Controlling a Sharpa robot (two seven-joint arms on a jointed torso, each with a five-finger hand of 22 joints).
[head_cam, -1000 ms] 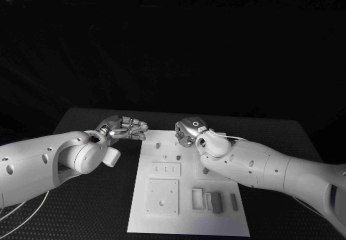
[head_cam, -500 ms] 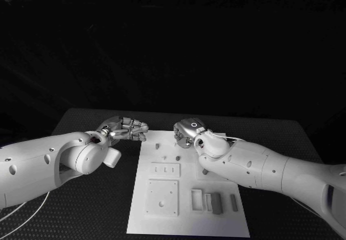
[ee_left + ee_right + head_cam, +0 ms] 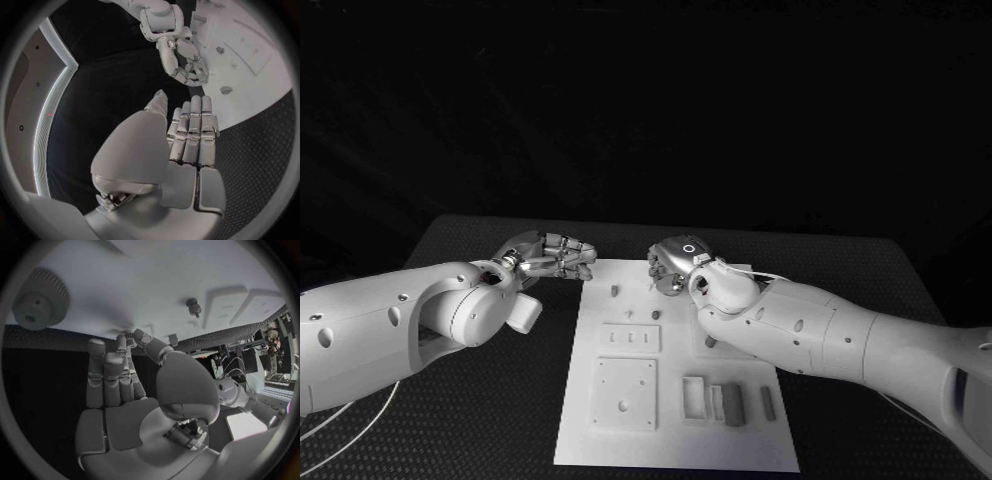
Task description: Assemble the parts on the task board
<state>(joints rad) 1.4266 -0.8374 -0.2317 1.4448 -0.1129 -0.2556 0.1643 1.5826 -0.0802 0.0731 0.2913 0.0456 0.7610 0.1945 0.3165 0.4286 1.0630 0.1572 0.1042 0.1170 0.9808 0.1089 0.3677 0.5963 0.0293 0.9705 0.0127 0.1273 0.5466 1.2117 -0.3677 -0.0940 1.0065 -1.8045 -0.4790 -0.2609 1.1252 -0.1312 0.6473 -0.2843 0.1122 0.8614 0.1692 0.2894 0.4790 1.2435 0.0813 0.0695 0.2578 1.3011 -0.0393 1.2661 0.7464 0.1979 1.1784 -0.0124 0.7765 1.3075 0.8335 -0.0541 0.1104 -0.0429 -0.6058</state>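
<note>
judging from the layout, assembly looks barely begun: grey parts (image 3: 730, 403) lie loose at the near right of the task board (image 3: 678, 440) on the bench. left hand (image 3: 554, 258) and right hand (image 3: 674, 264) hover by its far edge, the right's fingers around a small grey part, the left empty.

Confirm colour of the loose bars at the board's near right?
Grey, darker than the white task board; the bars show best in the head view.

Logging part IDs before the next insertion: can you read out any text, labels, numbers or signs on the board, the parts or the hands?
No readable text anywhere.
Task board: bare white, no labels.
Right hand: a small ring mark on its back, not a letter or number.
Left hand: no marking.
</note>
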